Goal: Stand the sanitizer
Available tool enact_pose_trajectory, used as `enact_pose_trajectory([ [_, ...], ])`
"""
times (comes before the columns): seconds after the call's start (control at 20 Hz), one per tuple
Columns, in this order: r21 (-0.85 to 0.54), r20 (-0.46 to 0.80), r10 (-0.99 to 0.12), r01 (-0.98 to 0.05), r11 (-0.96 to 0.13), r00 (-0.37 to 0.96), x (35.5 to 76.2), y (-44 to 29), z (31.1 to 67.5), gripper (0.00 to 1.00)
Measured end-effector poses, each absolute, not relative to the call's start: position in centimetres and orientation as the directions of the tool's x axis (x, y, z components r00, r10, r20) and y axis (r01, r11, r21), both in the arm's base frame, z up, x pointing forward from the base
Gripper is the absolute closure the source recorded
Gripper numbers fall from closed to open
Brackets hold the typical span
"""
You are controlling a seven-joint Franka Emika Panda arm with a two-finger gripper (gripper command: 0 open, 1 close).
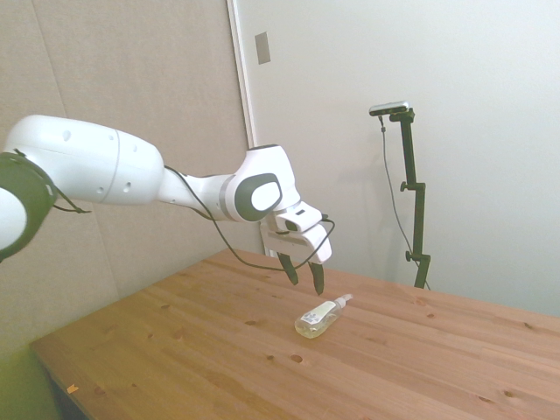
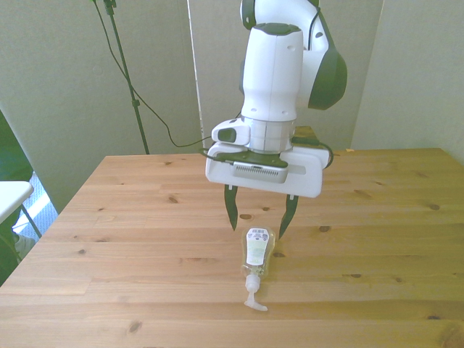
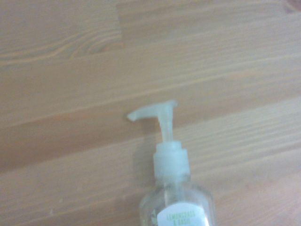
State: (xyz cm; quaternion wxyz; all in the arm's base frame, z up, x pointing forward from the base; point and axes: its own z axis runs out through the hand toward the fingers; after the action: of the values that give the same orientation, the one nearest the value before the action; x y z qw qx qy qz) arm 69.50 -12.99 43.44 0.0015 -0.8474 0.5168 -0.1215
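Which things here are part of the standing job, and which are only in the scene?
Part of the job:
- sanitizer, lying on its side, pump toward the camera in the front view
- hand, open, above the bottle's base end

Only in the scene:
- wooden table
- nothing else lies on it

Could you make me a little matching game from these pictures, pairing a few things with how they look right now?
Things:
1. sanitizer
2. pump head
3. gripper
4. table

States:
A. open, fingers apart, hanging above the bottle's base end
B. bare pale wood
C. lying on its side
D. white, pointing away from the robot

Pairs: 1-C, 2-D, 3-A, 4-B
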Motion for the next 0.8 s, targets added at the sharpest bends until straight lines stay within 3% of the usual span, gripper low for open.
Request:
enact_pose_trajectory([
  [0.35, -0.127, 0.192, -0.886, -0.885, -0.448, 0.421, 74.9, -13.7, 39.2, 0.00],
  [0.7, -0.116, 0.175, -0.887, -0.886, -0.449, 0.427, 77.6, -13.4, 36.3, 0.00],
  [0.75, -0.116, 0.175, -0.887, -0.886, -0.450, 0.427, 77.9, -13.4, 35.9, 1.00],
  [0.8, -0.117, 0.175, -0.887, -0.886, -0.449, 0.427, 78.1, -13.5, 35.8, 1.00],
])
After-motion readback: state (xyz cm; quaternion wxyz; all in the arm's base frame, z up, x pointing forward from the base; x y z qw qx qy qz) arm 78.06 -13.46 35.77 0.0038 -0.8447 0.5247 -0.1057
